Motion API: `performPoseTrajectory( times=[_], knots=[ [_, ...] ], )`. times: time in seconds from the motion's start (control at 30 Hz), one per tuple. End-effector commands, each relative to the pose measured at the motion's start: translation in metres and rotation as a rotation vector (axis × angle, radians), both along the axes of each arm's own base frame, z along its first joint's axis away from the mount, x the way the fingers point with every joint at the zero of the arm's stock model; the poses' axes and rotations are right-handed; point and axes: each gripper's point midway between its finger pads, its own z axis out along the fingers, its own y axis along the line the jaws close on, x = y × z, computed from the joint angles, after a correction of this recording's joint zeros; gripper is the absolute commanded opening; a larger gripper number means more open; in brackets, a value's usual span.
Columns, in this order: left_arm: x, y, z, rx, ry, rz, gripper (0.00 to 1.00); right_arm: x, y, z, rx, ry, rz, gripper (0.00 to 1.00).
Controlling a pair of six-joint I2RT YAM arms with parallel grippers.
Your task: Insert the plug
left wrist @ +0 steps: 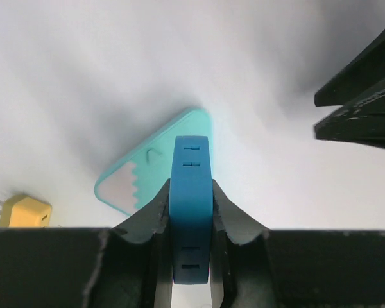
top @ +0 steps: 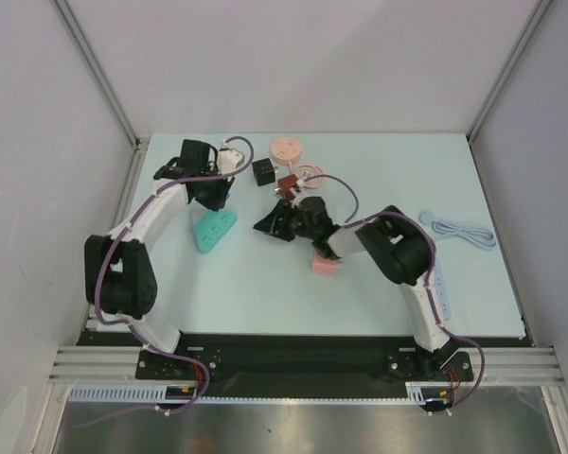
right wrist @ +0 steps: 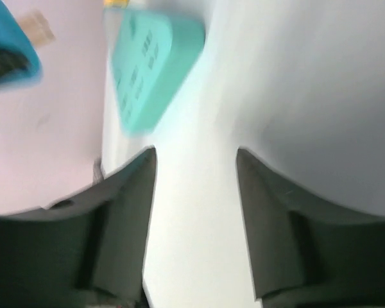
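Yellow boxy adapter (left wrist: 24, 212) lies on the pale worktop (left wrist: 276, 192) at the far left. The left hand (left wrist: 191, 187) is clenched on the blue flat plastic plug (left wrist: 191, 212), over the teal wedge-shaped power strip (left wrist: 147, 163). Further right, the right hand (right wrist: 196, 154) is released, grasping nothing.

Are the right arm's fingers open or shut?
Open. The right fingers stand wide apart, with only table showing between them.

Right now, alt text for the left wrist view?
The left gripper is shut on a blue slotted block over a teal power strip on the table. A yellow plug sits at lower left; black hardware enters at upper right.
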Motion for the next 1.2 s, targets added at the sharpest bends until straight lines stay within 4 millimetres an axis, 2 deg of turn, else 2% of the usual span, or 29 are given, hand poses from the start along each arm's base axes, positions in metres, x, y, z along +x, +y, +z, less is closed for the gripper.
performPoseTrajectory(
  times=[0.0,0.03,0.07,0.1,0.13,0.17,0.2,0.23,0.27,0.3,0.37,0.4,0.47,0.5,0.53,0.6,0.63,0.7,0.73,0.77,0.8,0.83,0.87,0.9,0.97,1.03,1.1,1.17],
  knots=[
    [-0.015,-0.056,0.106,-0.283,-0.173,-0.093,0.0,-0.031,-0.043,0.102,0.198,-0.293,0.162,0.6],
    [-0.032,-0.083,0.124,-0.417,-0.167,-0.205,0.0,-0.041,-0.054,0.11,0.214,-0.336,0.184,0.66],
    [-0.044,-0.096,0.136,-0.489,-0.157,-0.245,0.0,-0.053,-0.065,0.139,0.254,-0.411,0.206,0.68],
    [-0.062,-0.112,0.157,-0.557,-0.174,-0.321,0.0,-0.076,-0.08,0.14,0.278,-0.454,0.263,0.68],
    [-0.077,-0.127,0.173,-0.642,-0.176,-0.405,0.0,-0.088,-0.085,0.152,0.303,-0.488,0.296,0.69],
    [-0.091,-0.138,0.185,-0.706,-0.157,-0.445,0.0,-0.101,-0.091,0.174,0.336,-0.546,0.331,0.69],
    [-0.111,-0.15,0.203,-0.754,-0.173,-0.512,0.0,-0.119,-0.094,0.182,0.359,-0.581,0.401,0.69],
    [-0.121,-0.158,0.213,-0.791,-0.189,-0.563,0.0,-0.128,-0.097,0.191,0.372,-0.604,0.432,0.69],
    [-0.142,-0.168,0.224,-0.85,-0.161,-0.639,0.0,-0.137,-0.099,0.199,0.392,-0.61,0.458,0.69],
    [-0.163,-0.177,0.236,-0.874,-0.172,-0.709,0.0,-0.151,-0.105,0.219,0.42,-0.678,0.494,0.69],
    [-0.184,-0.184,0.243,-0.907,-0.157,-0.767,0.0,-0.166,-0.112,0.228,0.429,-0.706,0.527,0.69],
    [-0.195,-0.187,0.246,-0.922,-0.143,-0.798,0.0,-0.181,-0.119,0.241,0.435,-0.756,0.57,0.68],
    [-0.21,-0.189,0.252,-0.958,-0.119,-0.827,0.0,-0.194,-0.126,0.248,0.426,-0.803,0.596,0.68],
    [-0.218,-0.19,0.254,-0.974,-0.099,-0.857,0.0,-0.196,-0.127,0.245,0.396,-0.816,0.608,0.68],
    [-0.222,-0.191,0.253,-0.979,-0.093,-0.863,0.0,-0.205,-0.132,0.256,0.388,-0.864,0.613,0.68],
    [-0.23,-0.192,0.254,-0.985,-0.085,-0.875,0.0,-0.203,-0.134,0.247,0.317,-0.873,0.608,0.67],
    [-0.233,-0.192,0.253,-0.99,-0.076,-0.882,0.0,-0.211,-0.139,0.257,0.307,-0.918,0.607,0.68],
    [-0.238,-0.192,0.253,-1.001,-0.051,-0.885,0.0,-0.214,-0.141,0.253,0.257,-0.904,0.616,0.69],
    [-0.24,-0.193,0.251,-1.004,-0.038,-0.888,0.0,-0.216,-0.144,0.261,0.216,-1.003,0.614,0.7],
    [-0.243,-0.193,0.25,-1.008,-0.029,-0.891,0.0,-0.222,-0.141,0.261,0.191,-1.025,0.63,0.71],
    [-0.246,-0.194,0.247,-1.013,-0.018,-0.902,0.0,-0.214,-0.139,0.258,0.097,-1.049,0.621,0.73],
    [-0.247,-0.195,0.247,-1.015,-0.011,-0.905,0.0,-0.214,-0.136,0.257,0.053,-1.053,0.624,0.73],
    [-0.251,-0.196,0.246,-1.017,-0.003,-0.915,0.0,-0.217,-0.134,0.247,-0.005,-0.997,0.634,0.74],
    [-0.252,-0.197,0.245,-1.016,-0.003,-0.919,0.0,-0.216,-0.132,0.258,-0.023,-1.033,0.635,0.75],
    [-0.256,-0.199,0.242,-1.017,0.005,-0.933,0.0,-0.208,-0.132,0.258,-0.064,-1.02,0.631,0.75],
    [-0.257,-0.2,0.241,-1.019,0.01,-0.935,0.0,-0.2,-0.132,0.256,-0.096,-0.989,0.617,0.75],
    [-0.259,-0.201,0.24,-1.021,0.016,-0.948,0.0,-0.193,-0.133,0.243,-0.157,-0.954,0.633,0.75],
    [-0.26,-0.202,0.239,-1.022,0.022,-0.95,0.0,-0.191,-0.132,0.247,-0.165,-0.964,0.645,0.74]
  ],
)
